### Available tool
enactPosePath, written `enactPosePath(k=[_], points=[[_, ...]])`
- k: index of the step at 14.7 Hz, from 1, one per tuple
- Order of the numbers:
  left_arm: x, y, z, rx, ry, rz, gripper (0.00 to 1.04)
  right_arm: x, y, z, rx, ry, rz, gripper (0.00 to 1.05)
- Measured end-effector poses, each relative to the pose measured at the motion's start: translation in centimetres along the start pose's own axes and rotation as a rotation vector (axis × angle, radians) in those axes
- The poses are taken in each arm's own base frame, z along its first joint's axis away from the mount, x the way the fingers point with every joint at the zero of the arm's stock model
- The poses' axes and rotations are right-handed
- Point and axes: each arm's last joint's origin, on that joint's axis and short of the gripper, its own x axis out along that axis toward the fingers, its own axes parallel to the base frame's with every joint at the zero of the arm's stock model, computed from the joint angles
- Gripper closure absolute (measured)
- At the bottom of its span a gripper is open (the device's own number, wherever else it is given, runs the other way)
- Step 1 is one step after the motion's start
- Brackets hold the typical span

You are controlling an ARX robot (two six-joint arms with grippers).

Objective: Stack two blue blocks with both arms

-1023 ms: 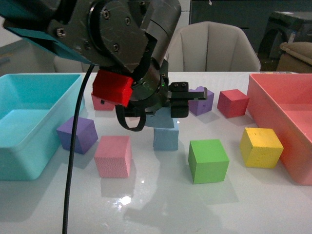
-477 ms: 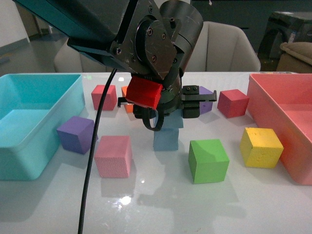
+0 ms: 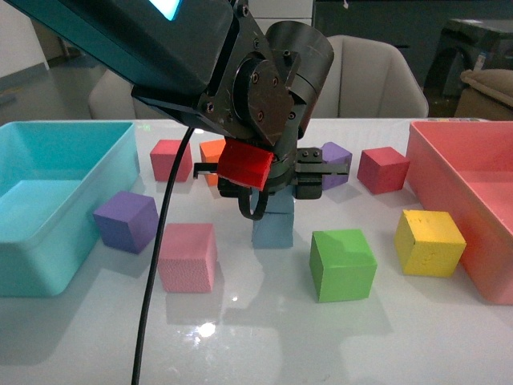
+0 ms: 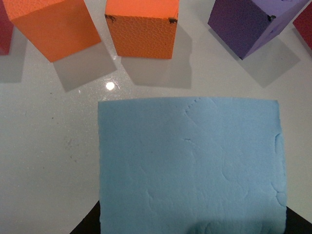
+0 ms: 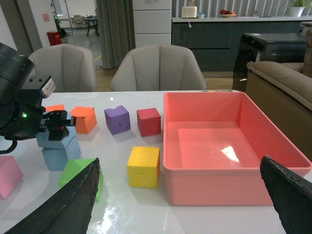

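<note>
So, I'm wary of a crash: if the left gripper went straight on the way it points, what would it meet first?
Probably the lower blue block. The left gripper points down with the top blue block between its fingers, right above the lower one. How steeply the gripper tilts is unclear.
</note>
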Motion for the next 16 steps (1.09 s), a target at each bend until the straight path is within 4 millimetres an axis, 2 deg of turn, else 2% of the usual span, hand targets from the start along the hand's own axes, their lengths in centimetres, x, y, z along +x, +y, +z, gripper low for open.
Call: enactPosePath(k=[4, 6, 8, 9, 10, 12, 15, 16], points=[[0.0, 0.0, 0.0, 0.029, -0.001, -0.01, 0.06, 0.0, 0.0, 0.0, 0.0, 0.0, 0.0, 0.06], [-0.2, 0.0, 0.2, 0.034, -0.006, -0.014, 0.07, 0.0, 0.0, 0.0, 0.0, 0.0, 0.0, 0.06], [-1.9, -0.1, 2.1, 0.032, -0.081, -0.037, 0.07, 0.0, 0.0, 0.0, 0.0, 0.0, 0.0, 0.06], [-3.4, -0.1, 3.4, 0.025, -0.132, -0.052, 0.07, 0.0, 0.0, 0.0, 0.0, 0.0, 0.0, 0.06], [-5.9, -0.3, 4.8, 0.029, -0.206, -0.081, 0.07, 0.0, 0.0, 0.0, 0.0, 0.0, 0.0, 0.06], [-11.2, -1.2, 5.5, 0.081, -0.346, -0.177, 0.07, 0.0, 0.0, 0.0, 0.0, 0.0, 0.0, 0.06], [-19.4, -3.4, 2.5, 0.236, -0.51, -0.381, 0.07, 0.0, 0.0, 0.0, 0.0, 0.0, 0.0, 0.06], [-22.6, -3.5, 1.7, 0.303, -0.58, -0.426, 0.07, 0.0, 0.0, 0.0, 0.0, -0.001, 0.0, 0.06]])
